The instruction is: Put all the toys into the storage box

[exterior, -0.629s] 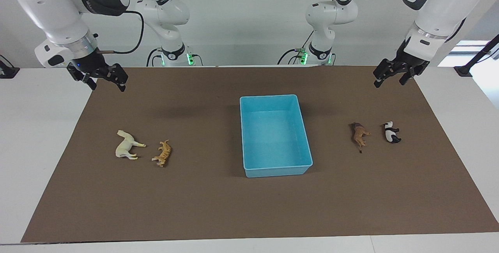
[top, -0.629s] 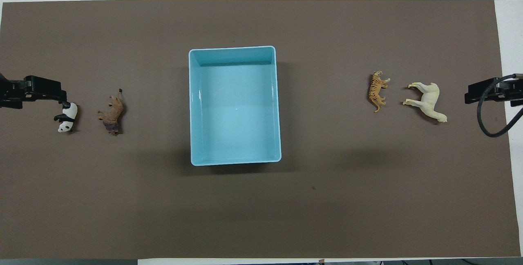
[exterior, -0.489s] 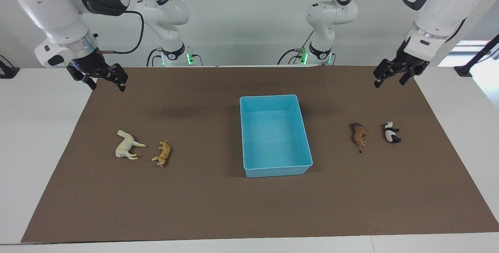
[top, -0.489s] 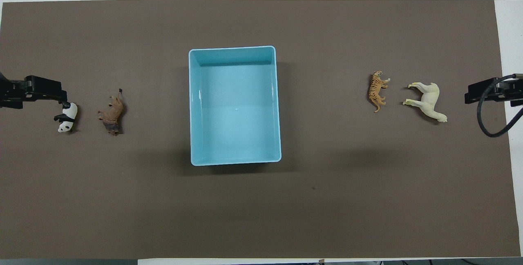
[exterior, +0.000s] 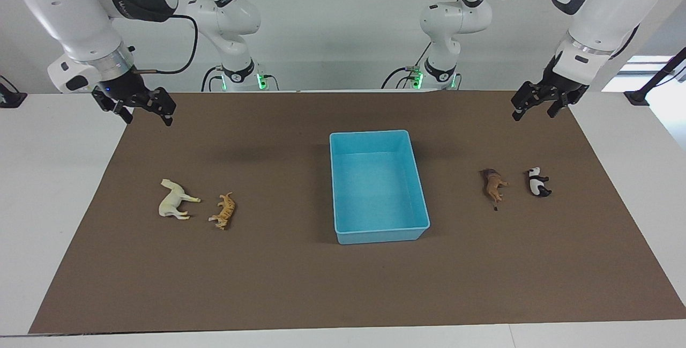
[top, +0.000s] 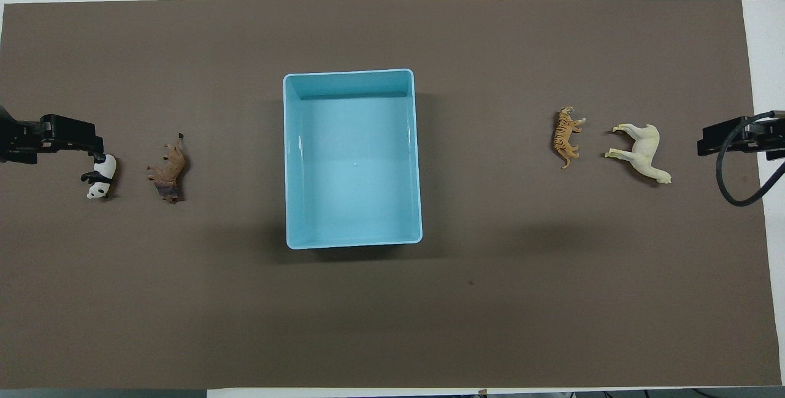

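- We hover both pincers, left pincer at upper right and right pincer at upper left, each wide, empty.
- The storage box holds nothing; next we should drop onto the lion.

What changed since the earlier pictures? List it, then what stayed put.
Only the left gripper moved: it has crept slightly toward the storage box's end of the mat, raised above the table, holding nothing. The right gripper waits as before. The horse, tiger, lion and panda lie where they were, and the box is empty.
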`<state>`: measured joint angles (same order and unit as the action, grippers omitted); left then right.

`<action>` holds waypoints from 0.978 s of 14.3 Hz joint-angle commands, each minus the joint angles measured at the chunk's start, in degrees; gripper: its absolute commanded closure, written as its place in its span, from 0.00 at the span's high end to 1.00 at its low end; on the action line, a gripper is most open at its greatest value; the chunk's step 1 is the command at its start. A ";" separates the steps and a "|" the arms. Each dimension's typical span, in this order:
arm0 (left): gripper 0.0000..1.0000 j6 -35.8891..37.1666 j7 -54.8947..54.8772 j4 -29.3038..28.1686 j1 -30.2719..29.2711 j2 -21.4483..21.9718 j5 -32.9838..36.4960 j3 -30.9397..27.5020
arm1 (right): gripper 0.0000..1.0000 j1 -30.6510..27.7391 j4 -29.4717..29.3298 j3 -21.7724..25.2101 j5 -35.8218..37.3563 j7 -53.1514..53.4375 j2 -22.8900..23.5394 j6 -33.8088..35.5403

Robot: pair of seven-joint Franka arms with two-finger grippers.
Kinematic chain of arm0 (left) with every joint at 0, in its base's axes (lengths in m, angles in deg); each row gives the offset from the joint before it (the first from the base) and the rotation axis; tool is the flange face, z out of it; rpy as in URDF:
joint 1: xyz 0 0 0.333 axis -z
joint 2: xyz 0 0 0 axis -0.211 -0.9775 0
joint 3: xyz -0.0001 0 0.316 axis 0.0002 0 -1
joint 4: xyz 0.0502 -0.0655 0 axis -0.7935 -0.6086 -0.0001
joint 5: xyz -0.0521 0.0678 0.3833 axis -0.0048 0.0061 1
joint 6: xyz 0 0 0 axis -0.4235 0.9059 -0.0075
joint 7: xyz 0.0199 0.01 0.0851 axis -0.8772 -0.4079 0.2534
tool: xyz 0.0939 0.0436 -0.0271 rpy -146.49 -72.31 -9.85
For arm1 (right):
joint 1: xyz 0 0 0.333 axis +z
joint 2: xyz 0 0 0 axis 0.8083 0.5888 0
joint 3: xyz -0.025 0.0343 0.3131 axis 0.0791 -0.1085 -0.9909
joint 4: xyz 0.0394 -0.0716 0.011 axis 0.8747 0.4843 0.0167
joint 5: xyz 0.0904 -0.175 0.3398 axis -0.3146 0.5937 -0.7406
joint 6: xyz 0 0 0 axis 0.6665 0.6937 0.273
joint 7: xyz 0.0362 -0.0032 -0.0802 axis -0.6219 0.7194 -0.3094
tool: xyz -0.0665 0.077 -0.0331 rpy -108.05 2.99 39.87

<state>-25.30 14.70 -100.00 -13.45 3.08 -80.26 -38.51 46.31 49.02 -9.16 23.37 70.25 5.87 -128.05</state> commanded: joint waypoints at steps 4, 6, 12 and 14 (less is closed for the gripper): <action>1.00 -14.15 -3.72 -9.31 -0.49 -4.75 1.19 -0.07 | 1.00 -0.72 4.65 -0.46 0.32 -0.52 4.90 -12.76; 1.00 -20.12 -8.03 -14.23 -0.93 -5.55 2.87 -0.16 | 1.00 -1.95 4.13 -0.37 0.23 -1.83 8.51 -15.40; 1.00 -33.04 -13.13 -21.97 -1.54 -10.91 5.86 -0.16 | 1.00 -3.71 4.39 -0.37 -0.12 -1.23 16.87 -23.67; 1.00 -36.05 -14.02 -24.88 -1.54 -11.52 5.86 -0.16 | 1.00 -3.97 4.30 -0.37 -0.64 -1.14 18.54 -24.29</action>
<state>-57.61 2.23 -121.11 -14.44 -8.94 -75.40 -38.89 43.47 53.71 -8.94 23.32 70.00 23.51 -151.59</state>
